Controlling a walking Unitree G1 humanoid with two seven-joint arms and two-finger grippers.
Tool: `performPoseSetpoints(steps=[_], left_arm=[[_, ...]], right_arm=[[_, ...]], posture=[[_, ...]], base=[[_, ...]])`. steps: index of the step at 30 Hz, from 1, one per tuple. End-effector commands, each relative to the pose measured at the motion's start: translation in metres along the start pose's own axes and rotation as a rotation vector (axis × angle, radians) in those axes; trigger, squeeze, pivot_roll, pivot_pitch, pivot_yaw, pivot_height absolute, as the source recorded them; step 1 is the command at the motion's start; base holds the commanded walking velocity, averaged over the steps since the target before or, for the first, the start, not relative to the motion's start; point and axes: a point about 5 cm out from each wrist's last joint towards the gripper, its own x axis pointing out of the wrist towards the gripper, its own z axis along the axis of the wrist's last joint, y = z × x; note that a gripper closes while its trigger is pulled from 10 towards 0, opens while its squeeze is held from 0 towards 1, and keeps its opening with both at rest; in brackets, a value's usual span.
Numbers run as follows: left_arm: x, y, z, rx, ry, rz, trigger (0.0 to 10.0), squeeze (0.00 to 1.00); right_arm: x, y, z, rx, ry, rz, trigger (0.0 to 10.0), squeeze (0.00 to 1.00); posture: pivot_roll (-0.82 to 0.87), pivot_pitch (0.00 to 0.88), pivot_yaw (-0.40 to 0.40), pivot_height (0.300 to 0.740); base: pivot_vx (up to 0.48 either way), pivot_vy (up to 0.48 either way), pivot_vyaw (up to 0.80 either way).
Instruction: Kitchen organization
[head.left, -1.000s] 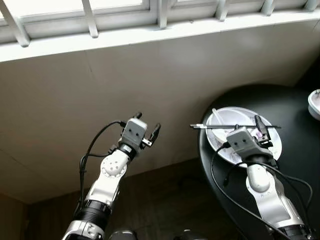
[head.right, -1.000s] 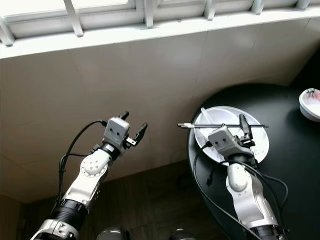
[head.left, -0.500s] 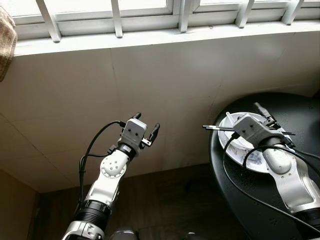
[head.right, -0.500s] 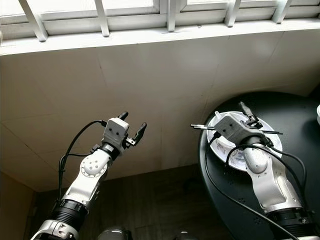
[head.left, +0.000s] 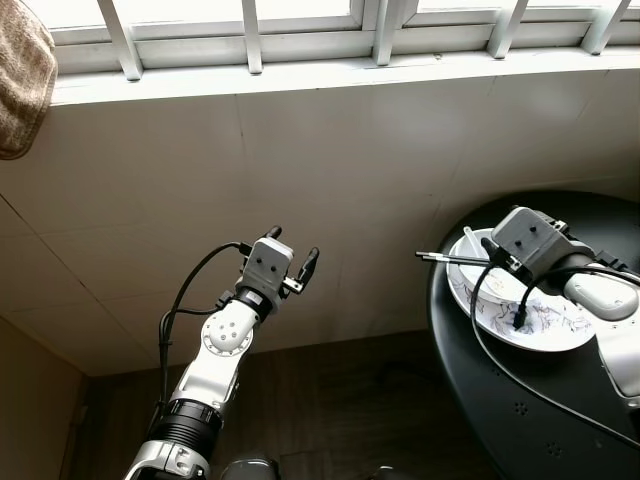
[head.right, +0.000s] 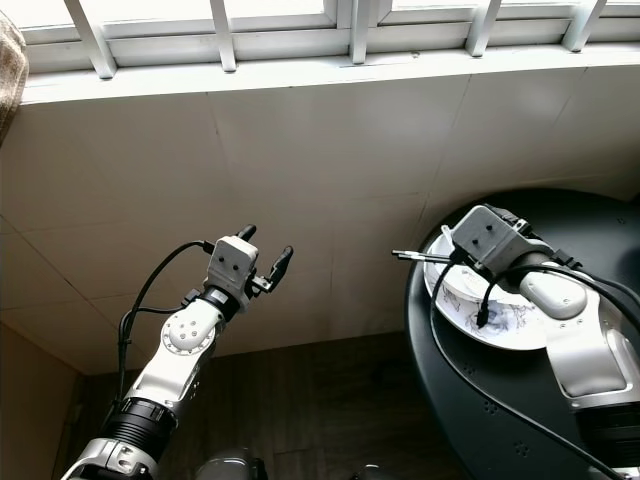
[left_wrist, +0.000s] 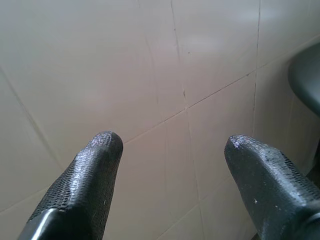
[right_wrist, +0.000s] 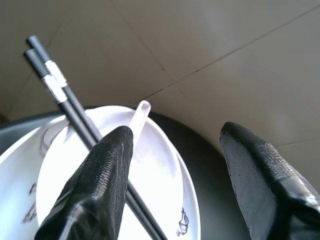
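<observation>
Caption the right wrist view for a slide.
Open right claw poised over black chopsticks and white spoon resting on white bowl.

The whole scene is seen from further left than before, so a brown cloth (head.left: 22, 75) is now shown by the window; the right gripper (right_wrist: 175, 165) is still over the plate (head.left: 545, 322) at the table (head.left: 520, 420) edge but turned toward the wall, fingers wide apart.

Black chopsticks (right_wrist: 70, 102) laid across a white patterned plate (head.left: 530, 320), white spoon (right_wrist: 138, 116) beneath them.
</observation>
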Motion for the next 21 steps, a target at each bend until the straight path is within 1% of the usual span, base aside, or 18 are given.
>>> performPoseSetpoints(steps=[1, 4, 13, 18, 20, 21], left_arm=[[0.003, 0.001, 0.002, -0.006, -0.003, 0.004, 10.0, 0.00], [0.003, 0.000, 0.001, -0.008, -0.004, 0.004, 10.0, 0.00], [0.002, 0.000, 0.001, -0.011, -0.003, 0.004, 10.0, 0.00], [0.002, 0.000, 0.001, -0.011, -0.002, 0.005, 10.0, 0.00], [0.002, 0.000, 0.001, -0.011, -0.001, 0.005, 10.0, 0.00], [0.002, 0.001, 0.001, -0.011, -0.001, 0.005, 10.0, 0.00]], right_arm=[[-0.002, 0.000, -0.003, 0.000, 0.018, 0.057, 10.0, 0.00], [-0.004, -0.001, -0.007, -0.040, 0.042, 0.113, 10.0, 0.00], [-0.006, 0.004, -0.015, -0.085, 0.081, 0.214, 10.0, 0.00], [-0.002, 0.007, -0.022, -0.092, 0.102, 0.230, 10.0, 0.00], [0.001, 0.006, -0.026, -0.135, 0.126, 0.214, 10.0, 0.00], [0.004, 0.008, -0.028, -0.131, 0.125, 0.224, 10.0, 0.00]], posture=[[0.02, 0.000, -0.036, 0.740], [0.02, 0.000, -0.038, 0.740], [0.02, 0.000, -0.038, 0.740], [0.02, 0.000, -0.038, 0.740], [0.02, 0.000, -0.038, 0.740], [0.02, 0.000, -0.038, 0.740]], base=[[0.000, 0.000, 0.00], [0.000, 0.000, 0.00], [0.000, 0.000, 0.00], [0.000, 0.000, 0.00], [0.000, 0.000, 0.00], [0.000, 0.000, 0.00]])
